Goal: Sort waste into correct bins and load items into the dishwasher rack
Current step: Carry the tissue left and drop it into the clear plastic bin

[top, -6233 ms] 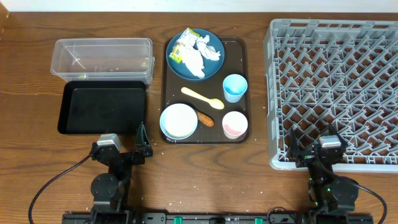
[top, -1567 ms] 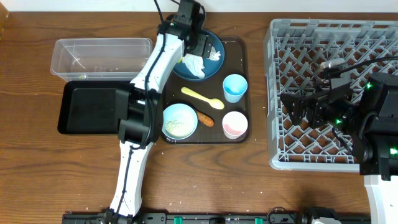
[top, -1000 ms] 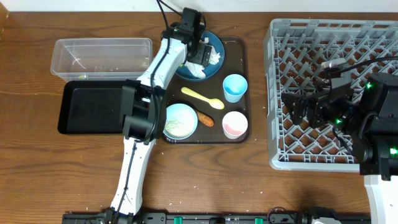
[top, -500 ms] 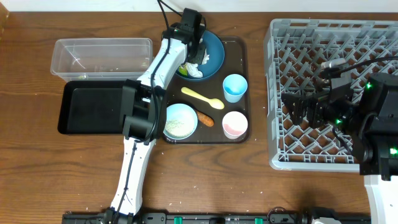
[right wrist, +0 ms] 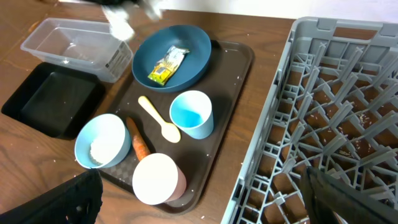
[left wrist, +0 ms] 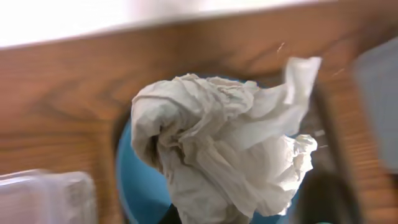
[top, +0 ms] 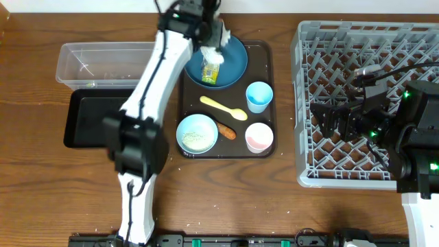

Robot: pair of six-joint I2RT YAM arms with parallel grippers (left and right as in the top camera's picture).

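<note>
Status, big to small:

- Dishwasher rack [top: 367, 41], right side of the overhead frame, is empty. No loading has been done.
- Clear tub [top: 113, 62] upper left and black tray [top: 110, 120] below it hold no waste I can make out.
- The rest sits on the brown serving tray [top: 260, 58] mid-frame: blue plate [top: 233, 58] at its top, bowl [top: 182, 123] lower left with rice [top: 195, 137] inside, then blue cup [top: 259, 96], pink cup [top: 259, 137] and spoon [top: 223, 108]. The orange food piece [top: 227, 130] lies just beside the bowl.
- First sort is under way. The left fingers [top: 212, 33] pinch the crumpled paper [top: 209, 51], held over the plate's upper-left edge, near the tub.
- The wrapper [top: 210, 71] still lies on the plate.
- Left for you: drop the paper, sort wrapper, food piece and rice, then move five items to the rack.

Views:

- No view shows the whole rack.
- Right wrist shows the right fingers [right wrist: 71, 199] spread wide and empty, and only the wrapper on the plate.
- Left wrist is filled with paper, which hides the fingers. The pinch is probably right, judging by the lift.
</note>
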